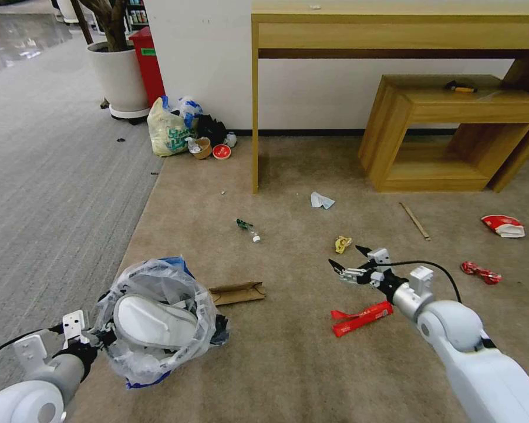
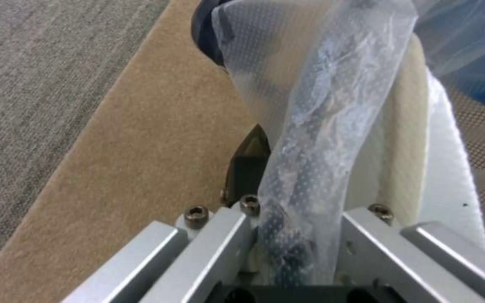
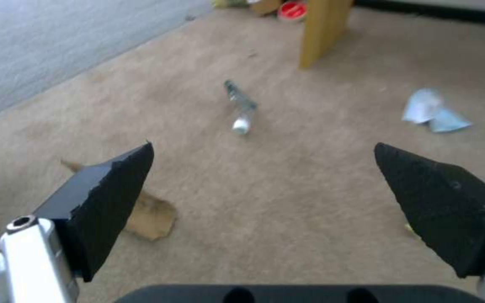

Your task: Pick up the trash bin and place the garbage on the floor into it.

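- Beige carpet covers the floor (image 1: 287,364) here, meeting grey ribbed carpet on the robot's left, with a wooden desk (image 1: 393,35) and a low wooden shelf (image 1: 452,135) against the white wall beyond.
- The left gripper (image 1: 103,336) holds the trash bin (image 1: 158,320) up off the floor, its fingers (image 2: 242,176) clamped on the rim and the clear plastic liner (image 2: 321,126); the bin tilts so its mouth faces the camera.
- One white slipper (image 1: 155,321) already lies inside the bin, just past those fingers, so the pick-up is done and the collecting looks partly done.
- The right gripper (image 1: 353,258) hangs low over the carpet with its fingers (image 3: 107,198) spread wide and nothing between them.
- A small yellow wrapper (image 1: 342,243) lies just ahead of the right fingers, and a long red wrapper (image 1: 363,318) lies just behind them, under the wrist.
- Farther out from the right fingers lie a small tube (image 3: 241,105) and a crumpled tissue (image 3: 433,113); a piece of brown cardboard (image 1: 236,292) sits between the two grippers, beside the bin.
- Well off to the right remain a wooden stick (image 1: 415,221), a red and white packet (image 1: 504,225) and a crushed red wrapper (image 1: 481,272).
- Judging by all this, most of the garbage is still to be gathered.
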Robot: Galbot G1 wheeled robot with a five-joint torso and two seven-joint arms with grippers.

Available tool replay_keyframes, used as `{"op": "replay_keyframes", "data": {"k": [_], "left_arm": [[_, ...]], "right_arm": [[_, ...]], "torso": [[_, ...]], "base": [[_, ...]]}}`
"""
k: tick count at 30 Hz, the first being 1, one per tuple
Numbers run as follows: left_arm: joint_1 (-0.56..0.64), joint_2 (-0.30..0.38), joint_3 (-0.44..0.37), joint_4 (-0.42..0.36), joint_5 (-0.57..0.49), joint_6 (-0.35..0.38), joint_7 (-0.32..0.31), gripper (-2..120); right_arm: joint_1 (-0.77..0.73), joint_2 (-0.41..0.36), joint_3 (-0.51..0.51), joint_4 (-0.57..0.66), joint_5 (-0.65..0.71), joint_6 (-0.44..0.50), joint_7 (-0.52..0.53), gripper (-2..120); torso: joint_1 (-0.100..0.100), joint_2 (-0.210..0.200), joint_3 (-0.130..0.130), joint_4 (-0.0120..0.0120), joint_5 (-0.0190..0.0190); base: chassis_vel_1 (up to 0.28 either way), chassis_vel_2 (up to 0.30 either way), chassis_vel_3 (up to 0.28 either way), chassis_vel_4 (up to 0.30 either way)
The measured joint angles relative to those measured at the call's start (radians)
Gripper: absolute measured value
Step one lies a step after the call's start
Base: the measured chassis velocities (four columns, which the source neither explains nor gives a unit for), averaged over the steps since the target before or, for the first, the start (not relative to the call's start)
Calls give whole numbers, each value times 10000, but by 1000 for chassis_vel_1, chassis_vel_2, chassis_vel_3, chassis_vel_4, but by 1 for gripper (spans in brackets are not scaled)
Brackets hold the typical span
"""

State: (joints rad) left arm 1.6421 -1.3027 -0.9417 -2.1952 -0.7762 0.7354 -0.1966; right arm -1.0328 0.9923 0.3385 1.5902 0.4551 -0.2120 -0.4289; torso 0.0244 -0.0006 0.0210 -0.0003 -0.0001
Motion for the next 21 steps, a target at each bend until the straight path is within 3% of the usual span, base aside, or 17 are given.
{"op": "replay_keyframes", "data": {"k": [7,10,21], "left_arm": [[103,-284,-53,-164,122,0,-115,0],[121,-443,-58,-223,221,0,-190,0],[175,-512,-31,-349,344,0,-177,0]], "right_arm": [[1523,417,-1666,-1911,-441,394,-840,100],[2708,938,-2749,-3262,-788,713,-1410,100],[4815,2435,-4627,-6436,-2058,1735,-2541,100]], "torso": [[0,0,0,-2,-1],[0,0,0,-1,-3],[1,0,0,1,-2]], "base": [[0,0,0,0],[0,0,0,0],[0,0,0,0]]}}
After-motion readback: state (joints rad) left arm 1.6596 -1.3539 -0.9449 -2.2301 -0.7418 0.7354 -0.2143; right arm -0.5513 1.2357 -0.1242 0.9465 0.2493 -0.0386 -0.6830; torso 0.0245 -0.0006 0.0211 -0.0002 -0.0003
